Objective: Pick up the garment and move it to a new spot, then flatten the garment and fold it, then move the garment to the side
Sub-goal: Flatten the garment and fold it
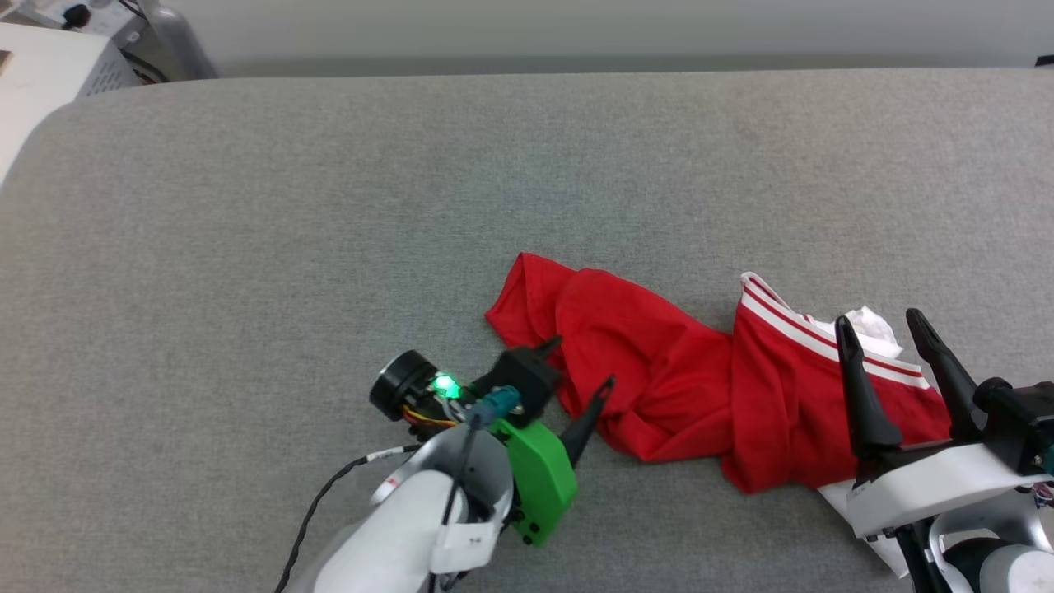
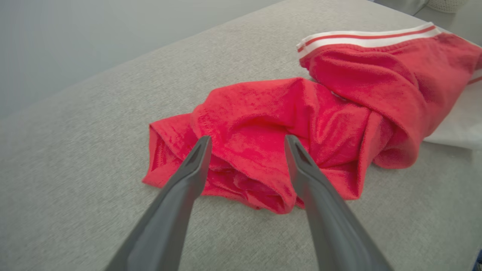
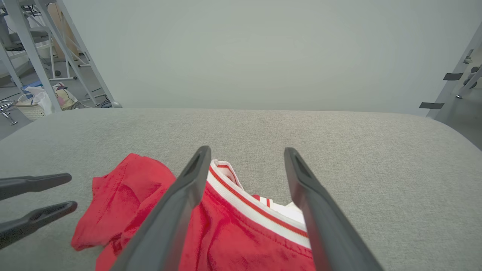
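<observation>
The left gripper (image 1: 583,361) holds its two fingers wide apart with nothing between them. The tips are at the near-left edge of the garment (image 1: 659,371), and contact cannot be told. The crumpled red body runs off toward its 3 o'clock. The right gripper (image 1: 878,318), also spread and empty, stands over the striped-trim end, with red cloth at its 9 o'clock. The garment lies bunched on the grey padded surface (image 1: 329,206), at the head view's 4 o'clock.
</observation>
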Motion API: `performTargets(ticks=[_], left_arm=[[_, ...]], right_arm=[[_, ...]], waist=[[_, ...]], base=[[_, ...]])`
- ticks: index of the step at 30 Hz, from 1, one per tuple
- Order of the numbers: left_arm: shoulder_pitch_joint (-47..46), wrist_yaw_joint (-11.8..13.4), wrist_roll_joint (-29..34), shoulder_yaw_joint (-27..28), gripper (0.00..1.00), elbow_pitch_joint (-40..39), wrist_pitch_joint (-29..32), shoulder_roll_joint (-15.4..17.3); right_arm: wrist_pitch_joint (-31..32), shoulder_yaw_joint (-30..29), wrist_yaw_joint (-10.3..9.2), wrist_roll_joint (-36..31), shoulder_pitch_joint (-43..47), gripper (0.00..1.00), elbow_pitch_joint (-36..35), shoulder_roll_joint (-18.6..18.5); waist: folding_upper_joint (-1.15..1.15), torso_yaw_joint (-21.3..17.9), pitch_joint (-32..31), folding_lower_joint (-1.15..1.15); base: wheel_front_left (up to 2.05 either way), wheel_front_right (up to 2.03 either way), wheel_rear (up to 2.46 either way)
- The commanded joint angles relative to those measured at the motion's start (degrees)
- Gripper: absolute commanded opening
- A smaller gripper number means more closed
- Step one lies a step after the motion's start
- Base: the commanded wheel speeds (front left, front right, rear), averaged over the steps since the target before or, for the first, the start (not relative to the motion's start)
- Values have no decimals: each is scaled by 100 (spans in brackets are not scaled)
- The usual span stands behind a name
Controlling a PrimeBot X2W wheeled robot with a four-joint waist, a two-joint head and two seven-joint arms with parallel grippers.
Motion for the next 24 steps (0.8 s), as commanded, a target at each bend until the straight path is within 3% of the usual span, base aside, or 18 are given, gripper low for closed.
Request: performTargets(ticks=[1,10,18,19,20,21,24], left_arm=[[-216,-44,39,-230,100,53,117,20],[-1384,-77,-566,-2480,100,268,940,501],[-2302,-78,-1506,-3692,100,771,2117,748],[-2343,-78,-1605,-3747,74,771,2312,765],[-2369,-78,-1739,-3787,23,723,2501,780],[-2391,-78,-1801,-3804,0,684,2596,801],[-2359,-78,-1904,-3819,0,544,2622,883]], right_arm=[[-12,32,-3,-22,-133,100,-44,-54],[-61,151,-3,1,-321,100,-28,-89],[-133,168,-3,42,-440,100,38,-73],[-144,174,-3,46,-446,100,51,-68],[-158,186,-3,62,-455,100,67,-61],[-167,201,-3,72,-465,100,85,-56],[-212,220,-3,111,-499,100,154,-43]], waist=[[0,-289,326,0],[0,-552,736,0],[0,-670,928,0],[0,-681,934,0],[0,-691,941,0],[0,-705,936,0],[0,-729,871,0]], base=[[0,0,0],[0,0,0],[0,0,0],[0,0,0],[0,0,0],[0,0,0],[0,0,0]])
